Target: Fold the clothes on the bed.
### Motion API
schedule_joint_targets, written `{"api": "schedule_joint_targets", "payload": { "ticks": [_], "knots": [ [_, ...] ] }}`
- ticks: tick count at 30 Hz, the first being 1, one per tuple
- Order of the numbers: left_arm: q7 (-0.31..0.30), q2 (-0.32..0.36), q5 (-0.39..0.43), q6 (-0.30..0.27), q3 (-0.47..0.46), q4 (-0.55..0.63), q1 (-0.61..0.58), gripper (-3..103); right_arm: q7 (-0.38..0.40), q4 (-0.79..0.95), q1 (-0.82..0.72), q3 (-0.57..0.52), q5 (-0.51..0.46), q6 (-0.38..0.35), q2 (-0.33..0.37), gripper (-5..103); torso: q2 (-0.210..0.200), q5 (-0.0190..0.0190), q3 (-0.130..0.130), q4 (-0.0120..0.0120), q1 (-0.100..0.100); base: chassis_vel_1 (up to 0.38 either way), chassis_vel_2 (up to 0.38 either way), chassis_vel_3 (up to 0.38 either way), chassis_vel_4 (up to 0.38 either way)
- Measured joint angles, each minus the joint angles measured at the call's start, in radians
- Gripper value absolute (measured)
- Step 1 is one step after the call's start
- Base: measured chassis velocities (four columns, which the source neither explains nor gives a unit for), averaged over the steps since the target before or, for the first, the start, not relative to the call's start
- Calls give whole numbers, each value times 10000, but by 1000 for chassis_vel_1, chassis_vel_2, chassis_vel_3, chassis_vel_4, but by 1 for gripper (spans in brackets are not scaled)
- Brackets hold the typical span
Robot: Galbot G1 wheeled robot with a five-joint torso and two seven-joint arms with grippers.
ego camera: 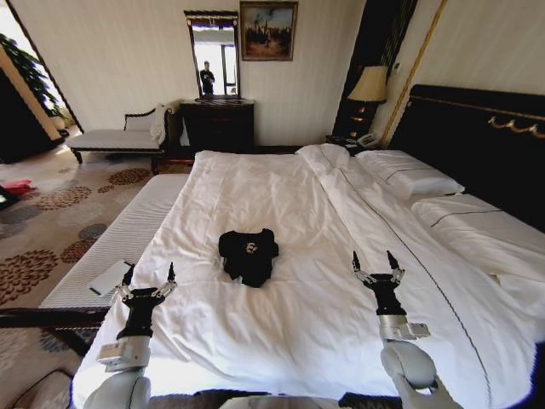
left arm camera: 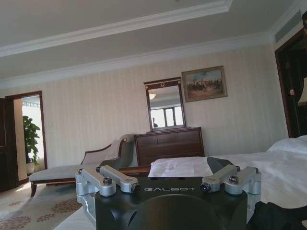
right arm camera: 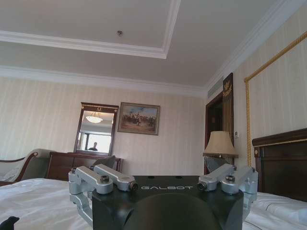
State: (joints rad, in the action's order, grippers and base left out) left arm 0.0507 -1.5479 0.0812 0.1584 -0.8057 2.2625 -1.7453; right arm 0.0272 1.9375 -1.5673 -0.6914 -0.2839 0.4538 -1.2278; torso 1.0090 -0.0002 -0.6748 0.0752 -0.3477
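The black T-shirt lies crumpled on the white bed, farther away than both grippers and between them. The left gripper and the right gripper both hold their fingers wide apart, empty. The left one seems slightly nearer to the shirt.

"GALBOT" reads in pale capitals on the black housing of the left gripper in the left wrist view. The same "GALBOT" mark stands on the right gripper housing. White chest lettering on the black T-shirt is illegible.
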Motion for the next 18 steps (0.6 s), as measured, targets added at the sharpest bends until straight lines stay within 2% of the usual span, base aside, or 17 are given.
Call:
{"api": "schedule_joint_targets", "payload": {
  "ticks": [18],
  "knots": [
    [0,63,0,9,-17,-146,52,100,143,-145,148,107,69,38,-27,100,-3,0,-2,-1,-5,32,24,-28,-27]
  ]
}}
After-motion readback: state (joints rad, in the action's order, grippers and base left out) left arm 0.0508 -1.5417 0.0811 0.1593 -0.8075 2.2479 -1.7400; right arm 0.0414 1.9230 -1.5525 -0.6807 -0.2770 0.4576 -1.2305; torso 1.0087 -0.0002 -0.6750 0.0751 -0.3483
